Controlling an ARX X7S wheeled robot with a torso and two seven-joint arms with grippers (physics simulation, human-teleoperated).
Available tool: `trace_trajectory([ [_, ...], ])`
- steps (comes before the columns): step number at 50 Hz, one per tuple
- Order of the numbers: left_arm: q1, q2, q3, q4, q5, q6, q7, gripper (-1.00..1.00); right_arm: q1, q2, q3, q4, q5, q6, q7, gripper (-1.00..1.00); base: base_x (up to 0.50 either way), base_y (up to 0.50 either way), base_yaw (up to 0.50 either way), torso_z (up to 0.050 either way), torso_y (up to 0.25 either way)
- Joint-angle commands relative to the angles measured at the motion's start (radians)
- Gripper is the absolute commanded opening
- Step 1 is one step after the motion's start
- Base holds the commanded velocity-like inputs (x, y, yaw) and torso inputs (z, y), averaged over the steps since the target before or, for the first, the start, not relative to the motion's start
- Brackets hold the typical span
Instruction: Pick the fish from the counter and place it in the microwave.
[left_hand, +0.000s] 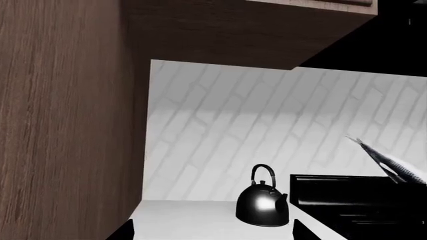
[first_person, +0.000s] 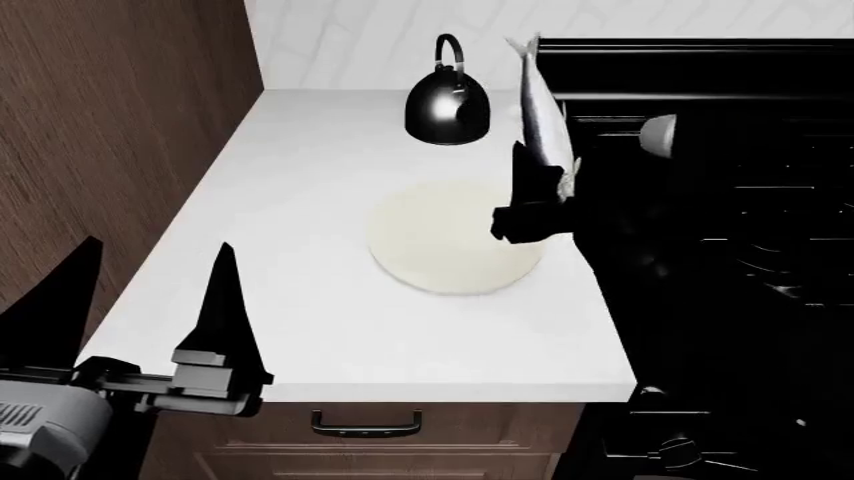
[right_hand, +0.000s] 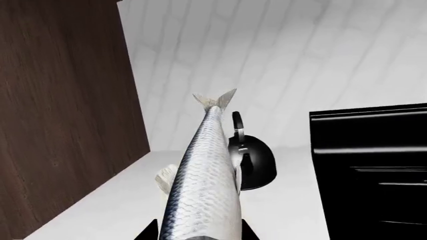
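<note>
My right gripper (first_person: 534, 205) is shut on the silvery fish (first_person: 539, 110) and holds it in the air, tail up, over the right edge of the white counter (first_person: 294, 230) and the cream plate (first_person: 447, 240). In the right wrist view the fish (right_hand: 203, 185) runs away from the jaws, tail fin towards the tiled wall. Its tail also shows in the left wrist view (left_hand: 393, 162). My left gripper (first_person: 147, 300) is open and empty over the counter's front left corner. The microwave is out of view.
A black kettle (first_person: 447, 105) stands at the back of the counter by the black stove (first_person: 721, 200). A brown wooden cabinet wall (first_person: 107, 130) rises at the left. An upper cabinet (left_hand: 253, 30) hangs above the counter. A drawer handle (first_person: 367, 425) is below the front edge.
</note>
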Motion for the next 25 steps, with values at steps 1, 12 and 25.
trace_trajectory([
  [1, -0.001, -0.002, 0.007, 0.000, 0.004, 0.002, -0.004, 1.00, -0.073, 0.016, 0.070, -0.088, -0.030, -0.090, -0.019, -1.00, 0.00, 0.00, 0.00, 0.000, 0.000],
  [12, 0.002, -0.003, 0.012, -0.005, 0.008, 0.009, -0.004, 1.00, -0.164, 0.058, 0.173, -0.199, -0.013, -0.173, -0.005, -1.00, 0.00, 0.00, 0.00, 0.000, 0.001],
  [25, -0.003, 0.001, 0.030, -0.015, 0.018, 0.011, -0.003, 1.00, -0.239, 0.069, 0.218, -0.244, -0.016, -0.232, -0.034, -1.00, -0.05, -0.17, 0.00, 0.000, 0.001],
])
